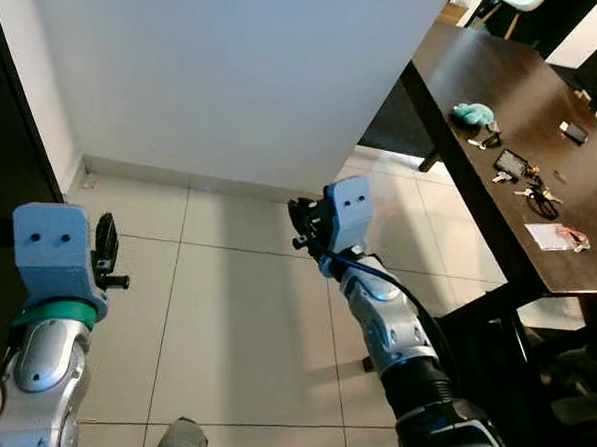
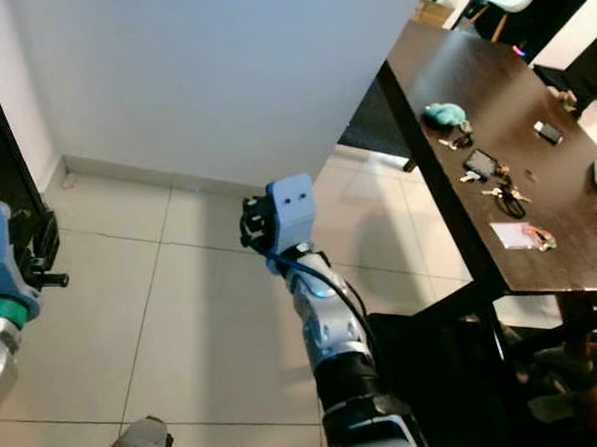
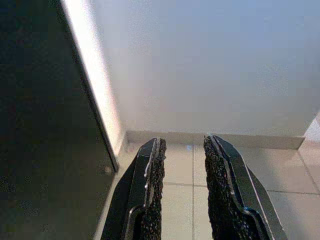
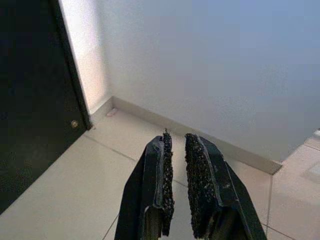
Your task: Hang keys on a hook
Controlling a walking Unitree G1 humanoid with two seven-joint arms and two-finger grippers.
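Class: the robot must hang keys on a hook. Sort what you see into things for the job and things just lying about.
For the job:
bunch of keys
dark table holding them

Lying about:
teal soft toy
black phone
white card
small dark gadget

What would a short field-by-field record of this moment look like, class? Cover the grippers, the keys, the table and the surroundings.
left gripper: raised over the tiled floor, fingers apart, holding nothing
right gripper: raised facing the white wall, narrow gap between fingers, holding nothing
keys: lying on the dark table, to the robot's right, untouched
other table items: teal object, black phone, small card
hook: none made out
task stage: keys not yet picked up
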